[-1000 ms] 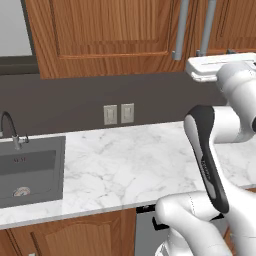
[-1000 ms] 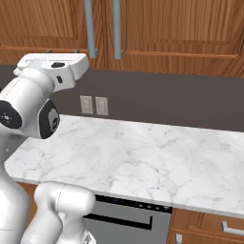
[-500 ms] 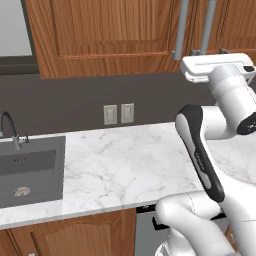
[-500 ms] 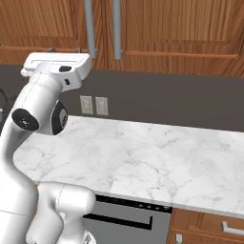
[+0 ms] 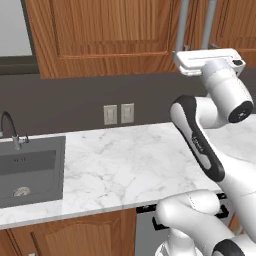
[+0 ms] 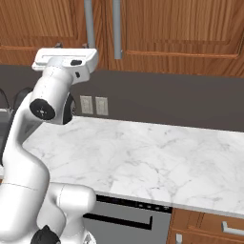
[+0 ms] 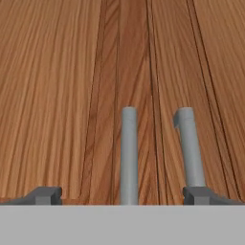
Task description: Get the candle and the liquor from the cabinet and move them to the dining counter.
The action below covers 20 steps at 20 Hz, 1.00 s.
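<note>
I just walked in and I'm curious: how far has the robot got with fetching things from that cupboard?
Barely begun. Done: nothing fetched; the cabinet doors are shut. In hand: the open gripper, holding nothing, is raised in front of the two grey bar handles, with one handle between its fingertips in the hand view. Left: open the door, then carry the candle and liquor to the dining counter.

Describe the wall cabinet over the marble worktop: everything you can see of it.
The reddish-brown wooden wall cabinet hangs above the white marble worktop and dark backsplash. Its raised-panel doors are shut, meeting at a narrow seam. Two long vertical grey bar handles flank that seam. The white arm's open two-finger gripper faces the handles closely, touching neither as far as shows.
</note>
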Motion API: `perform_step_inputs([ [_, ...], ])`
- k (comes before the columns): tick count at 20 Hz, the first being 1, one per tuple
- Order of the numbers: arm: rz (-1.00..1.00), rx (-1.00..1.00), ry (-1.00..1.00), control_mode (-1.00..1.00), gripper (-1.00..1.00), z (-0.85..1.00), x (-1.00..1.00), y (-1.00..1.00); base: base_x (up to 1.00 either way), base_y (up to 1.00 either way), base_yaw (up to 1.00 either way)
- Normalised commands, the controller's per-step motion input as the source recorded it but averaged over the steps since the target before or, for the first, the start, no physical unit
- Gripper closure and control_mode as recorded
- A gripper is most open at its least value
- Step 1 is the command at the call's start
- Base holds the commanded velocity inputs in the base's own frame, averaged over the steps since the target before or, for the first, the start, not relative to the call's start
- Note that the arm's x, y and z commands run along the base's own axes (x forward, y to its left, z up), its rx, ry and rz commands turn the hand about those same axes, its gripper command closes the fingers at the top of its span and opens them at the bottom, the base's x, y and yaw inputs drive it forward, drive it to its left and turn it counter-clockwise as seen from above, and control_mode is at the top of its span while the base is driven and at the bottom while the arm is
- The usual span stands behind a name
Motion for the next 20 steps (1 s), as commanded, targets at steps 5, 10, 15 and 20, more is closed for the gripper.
perform_step_inputs([
  [5,0.0,0.0,0.0,-1.0,-1.0,0.0,0.48,0.01,0.0,0.0,0.0],
  [10,0.0,0.0,0.0,-1.0,-1.0,0.01,0.38,0.0,0.0,0.0,0.0],
  [15,0.0,0.0,0.0,-1.0,-1.0,0.04,0.37,0.0,0.0,0.0,0.0],
  [20,0.0,0.0,0.0,-1.0,-1.0,0.04,0.34,0.0,0.0,0.0,0.0],
])
